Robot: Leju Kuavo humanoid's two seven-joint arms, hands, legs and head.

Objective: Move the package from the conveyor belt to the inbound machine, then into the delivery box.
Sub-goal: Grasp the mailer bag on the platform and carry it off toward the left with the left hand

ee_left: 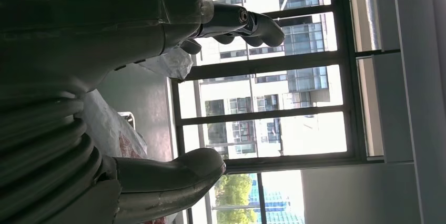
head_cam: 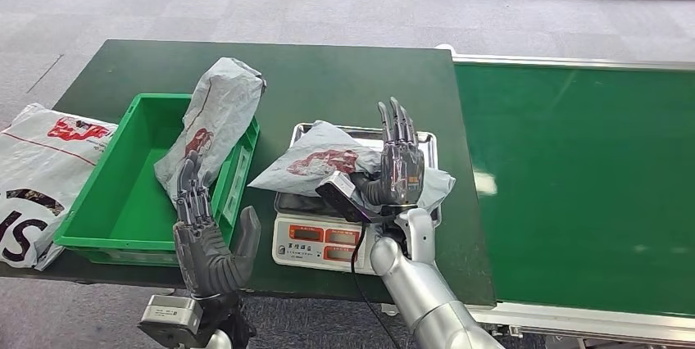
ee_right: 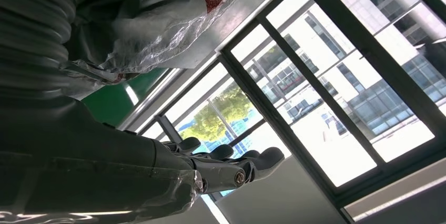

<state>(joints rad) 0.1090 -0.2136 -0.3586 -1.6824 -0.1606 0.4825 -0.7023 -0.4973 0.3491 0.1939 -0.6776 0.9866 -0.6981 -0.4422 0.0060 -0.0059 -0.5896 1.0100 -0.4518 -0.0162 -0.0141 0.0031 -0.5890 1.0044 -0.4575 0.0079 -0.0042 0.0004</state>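
Package flat on scale tray, just behind right hand; placed for weighing, likely. Right fingers straight, apart, gripping nothing. Left hand spread, empty, fingertips near green bin, second bag leaning inside.

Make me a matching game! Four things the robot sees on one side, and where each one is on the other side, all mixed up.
Things:
1. grey package with red print
2. tall grey package
3. white bag
4. left hand

Places:
A. leaning in the green bin
B. lying on the scale
C. raised in front of the bin, holding nothing
D. beside the bin at the table's end

Pairs: 1-B, 2-A, 3-D, 4-C
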